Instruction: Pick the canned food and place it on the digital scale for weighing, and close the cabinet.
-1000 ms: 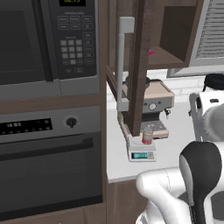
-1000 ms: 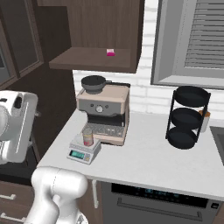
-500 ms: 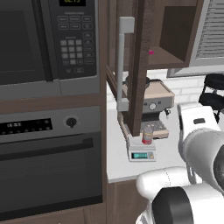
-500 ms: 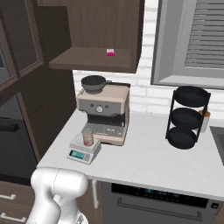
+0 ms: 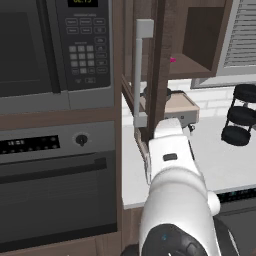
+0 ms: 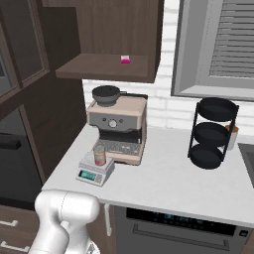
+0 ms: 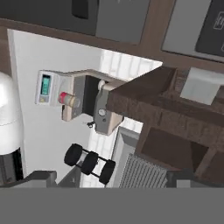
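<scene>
On digital scale (image 6: pixel 94 172), canned food (image 6: pixel 100 156) upright

In the left base view the arm (image 5: pixel 175 200) hides the digital scale and canned food; the cabinet door (image 5: pixel 159 65) runs off the top.

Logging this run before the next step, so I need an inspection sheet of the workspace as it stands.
Surface: white counter, mostly bare at the front.
Job's things: canned food stands upright on the digital scale, display lit; cabinet door open, bar handle facing the robot.
Clutter: coffee machine behind the scale; black tiered rack; small pink item on the cabinet shelf.
Tool: fingertips not distinguishable in the hand view.
Cables: nothing seen.
Surroundings: microwave over oven; window blinds.
</scene>
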Robot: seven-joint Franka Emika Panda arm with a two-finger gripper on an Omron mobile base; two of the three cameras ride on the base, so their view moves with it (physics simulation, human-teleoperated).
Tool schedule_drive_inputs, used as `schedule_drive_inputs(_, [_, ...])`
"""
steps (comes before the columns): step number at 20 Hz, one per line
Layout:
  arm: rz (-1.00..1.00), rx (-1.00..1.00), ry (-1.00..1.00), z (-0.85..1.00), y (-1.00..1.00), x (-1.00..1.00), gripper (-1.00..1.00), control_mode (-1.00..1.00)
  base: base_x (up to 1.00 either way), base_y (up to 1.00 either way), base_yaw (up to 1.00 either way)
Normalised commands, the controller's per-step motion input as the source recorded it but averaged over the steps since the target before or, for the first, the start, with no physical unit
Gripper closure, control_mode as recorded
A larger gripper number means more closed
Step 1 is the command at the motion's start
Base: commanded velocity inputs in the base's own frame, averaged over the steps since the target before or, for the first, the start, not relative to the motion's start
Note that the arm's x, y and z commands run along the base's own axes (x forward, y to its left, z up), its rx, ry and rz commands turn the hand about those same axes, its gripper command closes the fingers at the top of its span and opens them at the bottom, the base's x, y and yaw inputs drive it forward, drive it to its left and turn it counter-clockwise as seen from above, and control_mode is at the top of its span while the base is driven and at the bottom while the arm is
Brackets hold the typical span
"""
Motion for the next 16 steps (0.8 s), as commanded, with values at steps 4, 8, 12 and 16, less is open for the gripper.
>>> schedule_drive_inputs(4, [-0.06,-0.17,-0.25,0.01,0.73,0.01,-1.00,-1.00,0.00,0.00,0.00])
schedule_drive_inputs(8, [-0.07,-0.08,-0.14,0.00,0.39,0.42,-1.00,-1.00,0.00,0.00,0.00])
schedule_drive_inputs(12, [-0.09,0.00,-0.03,0.00,0.09,0.71,-1.00,-1.00,0.00,0.00,0.00])
schedule_drive_inputs(16, [-0.15,0.00,-0.01,-0.12,0.00,0.69,-1.00,-1.00,0.00,0.00,0.00])
